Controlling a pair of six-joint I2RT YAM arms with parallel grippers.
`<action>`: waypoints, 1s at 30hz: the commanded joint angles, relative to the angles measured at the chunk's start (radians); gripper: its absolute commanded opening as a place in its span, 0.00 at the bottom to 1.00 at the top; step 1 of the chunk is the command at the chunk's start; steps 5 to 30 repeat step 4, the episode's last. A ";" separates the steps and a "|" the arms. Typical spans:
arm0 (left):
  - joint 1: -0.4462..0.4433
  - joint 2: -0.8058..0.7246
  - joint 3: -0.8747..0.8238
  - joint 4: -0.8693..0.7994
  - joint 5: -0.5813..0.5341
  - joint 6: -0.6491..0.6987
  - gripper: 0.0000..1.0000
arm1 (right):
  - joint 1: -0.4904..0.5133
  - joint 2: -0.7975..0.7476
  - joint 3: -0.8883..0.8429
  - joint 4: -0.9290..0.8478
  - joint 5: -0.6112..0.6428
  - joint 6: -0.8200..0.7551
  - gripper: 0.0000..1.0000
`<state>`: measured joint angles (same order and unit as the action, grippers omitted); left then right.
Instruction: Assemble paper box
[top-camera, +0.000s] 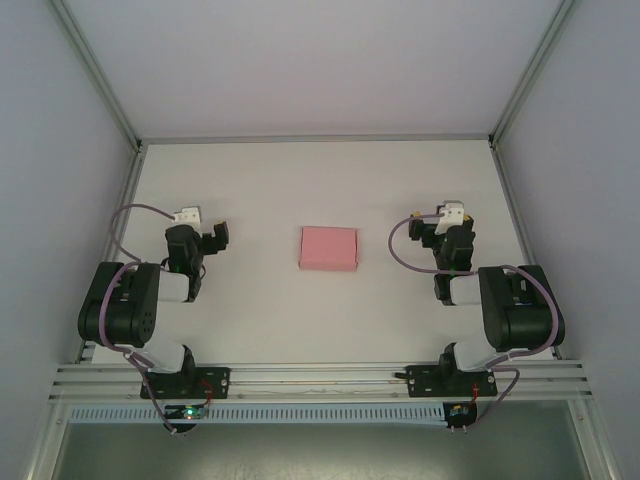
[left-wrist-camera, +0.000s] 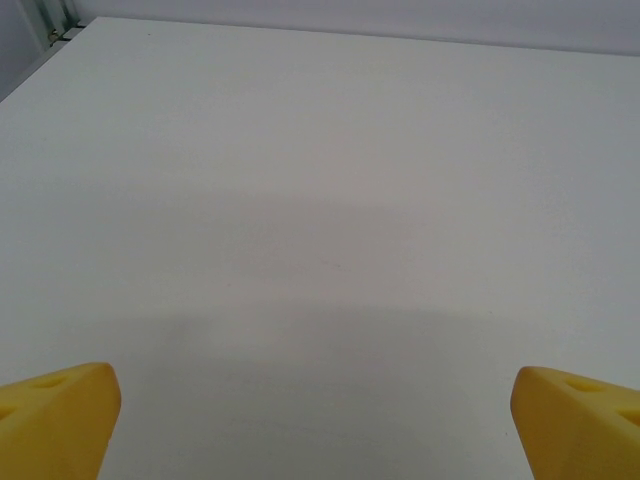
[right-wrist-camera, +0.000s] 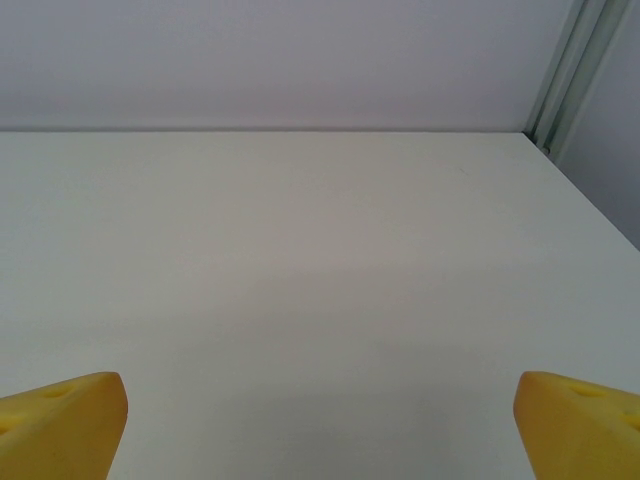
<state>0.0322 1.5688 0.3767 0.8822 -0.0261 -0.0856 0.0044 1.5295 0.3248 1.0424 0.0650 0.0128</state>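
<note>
In the top view, we see the paper box (top-camera: 328, 248) lying near the middle of the white table (top-camera: 260, 180). It is a small pink rectangle with its long sides running from 9 to 3 o'clock. From above we cannot tell how much height it has, or whether any flap stands loose. Nothing touches it.

Taking the box as our centre, the left gripper (top-camera: 213, 238) sits at 9 o'clock and the right gripper (top-camera: 432, 228) at 3 o'clock. Each is well apart from the box, with bare table between. Both arms are folded back toward their bases, which sit on the aluminium rail (top-camera: 320, 372) at 6 o'clock.

In the left wrist view, the left gripper (left-wrist-camera: 320, 425) is spread wide. Its yellow fingers (left-wrist-camera: 55, 420) show at the two lower corners of that view and hold nothing between them. The table runs off toward 12 o'clock.

In the right wrist view, the right gripper (right-wrist-camera: 320, 425) is spread just as wide. Its fingers (right-wrist-camera: 60, 425) also show at the lower corners, with nothing pinched. At 12 o'clock the table meets the pale wall (right-wrist-camera: 300, 60), and a metal frame post (right-wrist-camera: 570, 70) stands at about 1 o'clock.
</note>
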 joint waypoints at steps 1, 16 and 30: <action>-0.005 -0.012 0.007 0.017 0.004 0.022 1.00 | 0.004 -0.008 0.002 0.002 -0.011 0.006 0.99; -0.004 -0.010 0.004 0.020 0.005 0.023 1.00 | 0.004 -0.010 0.001 0.003 -0.011 0.008 0.99; -0.004 -0.010 0.004 0.020 0.005 0.023 1.00 | 0.004 -0.010 0.001 0.003 -0.011 0.008 0.99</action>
